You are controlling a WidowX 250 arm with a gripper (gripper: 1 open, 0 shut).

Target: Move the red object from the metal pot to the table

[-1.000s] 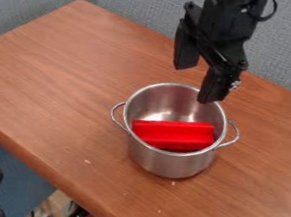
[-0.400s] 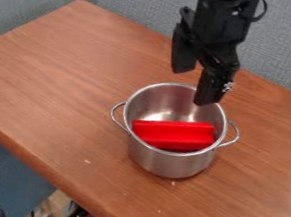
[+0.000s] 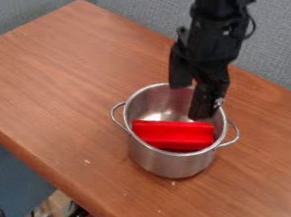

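Note:
The metal pot (image 3: 170, 154) stands on the wooden table (image 3: 59, 69), near its front right. Inside it lies the red object (image 3: 174, 134), a flat block tilted across the pot's lower half. My gripper (image 3: 191, 94) hangs from above with its black fingers (image 3: 205, 100) spread open, the tips at about the pot's rim over the back part of the pot. Nothing is between the fingers, and they stand just above the red object without touching it.
The tabletop stretches to the left and behind the pot. Its front edge runs diagonally close below the pot. A grey wall is behind, and cables lie on the floor at the lower left.
The gripper has come down and slightly left, from above the pot's right rim to the pot's opening. It stays open. The pot and red object have not moved.

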